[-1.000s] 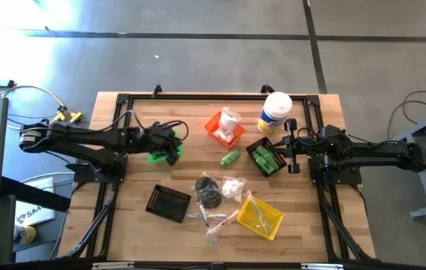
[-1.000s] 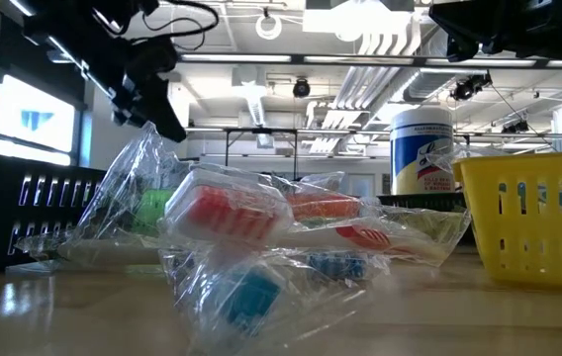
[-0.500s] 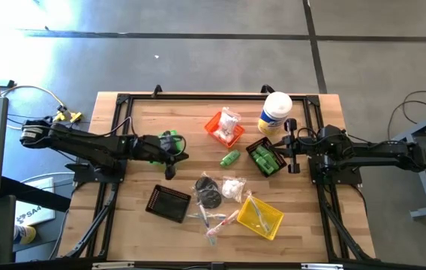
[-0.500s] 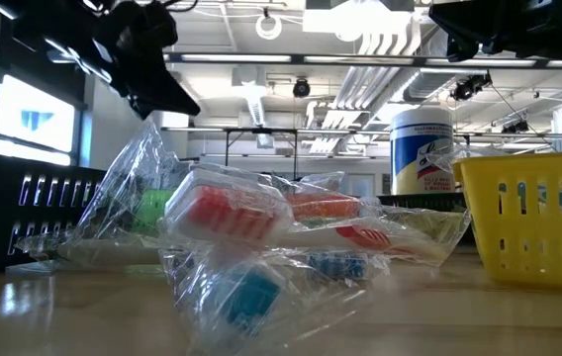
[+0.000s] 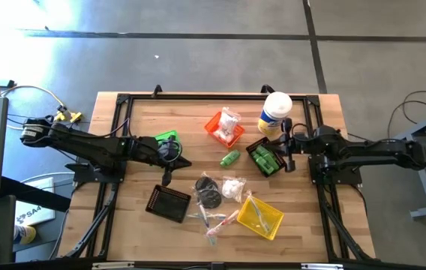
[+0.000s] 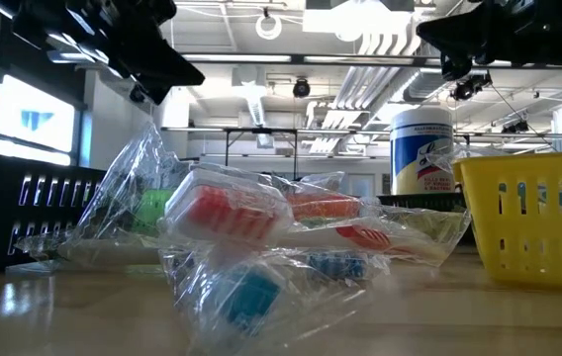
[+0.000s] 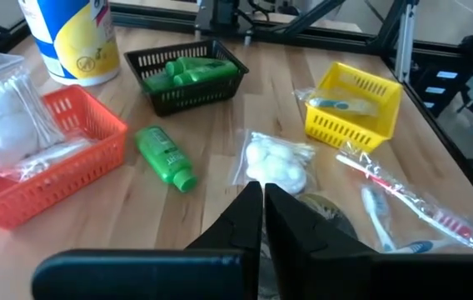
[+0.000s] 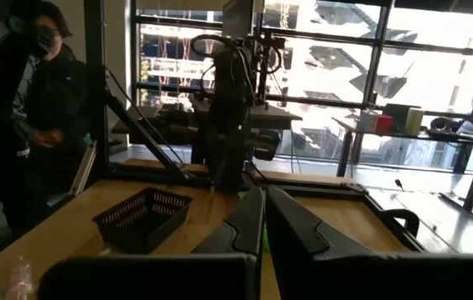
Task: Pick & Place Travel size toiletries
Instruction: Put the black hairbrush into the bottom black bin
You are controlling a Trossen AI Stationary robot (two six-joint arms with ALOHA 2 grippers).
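Note:
The travel size toiletries lie about the table's middle: a green bottle on its side, a white cotton packet, and clear-wrapped toothbrushes. More green bottles lie in a black bin, and white packets fill an orange bin. My left gripper is shut and empty. It hangs above the wood beside a green bin, pointing toward the loose bottle. My right gripper is shut and empty, held high by the black bin's right side.
A tall white canister with a yellow label stands at the far right. A yellow bin and another black bin sit near the front. A dark round piece lies mid-table. A person stands beyond the table.
My left gripper has swung from over the green bin toward the table's middle and has tipped up from pointing steeply down to nearly level; the green bin now shows partly uncovered behind it. My right gripper has rolled a little in place.

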